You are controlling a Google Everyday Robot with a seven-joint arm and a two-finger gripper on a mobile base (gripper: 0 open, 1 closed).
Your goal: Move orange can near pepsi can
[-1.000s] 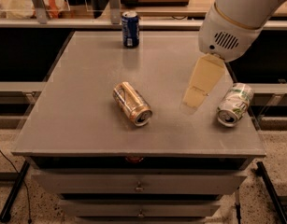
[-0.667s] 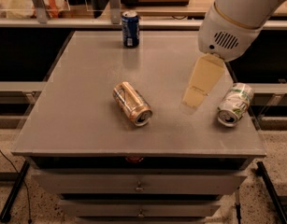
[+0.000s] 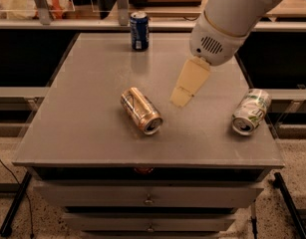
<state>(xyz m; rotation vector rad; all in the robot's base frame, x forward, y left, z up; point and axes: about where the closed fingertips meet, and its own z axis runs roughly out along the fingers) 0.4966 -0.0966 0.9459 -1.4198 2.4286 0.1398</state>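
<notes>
The orange can point(image 3: 140, 110) lies on its side near the middle of the grey table top point(image 3: 82, 108), its open end toward the front right. The pepsi can point(image 3: 139, 31) stands upright at the table's back edge, left of centre. My gripper point(image 3: 185, 91) hangs from the white arm at the upper right, above the table, just to the right of the orange can and not touching it. Only one cream-coloured finger shows.
A white-and-green can point(image 3: 250, 111) lies on its side near the table's right edge. Drawers point(image 3: 147, 199) sit under the table top. A shelf with bags and boxes runs behind the table.
The arm and gripper have moved left, away from the white-and-green can and closer to the orange can. The cans have not moved.
</notes>
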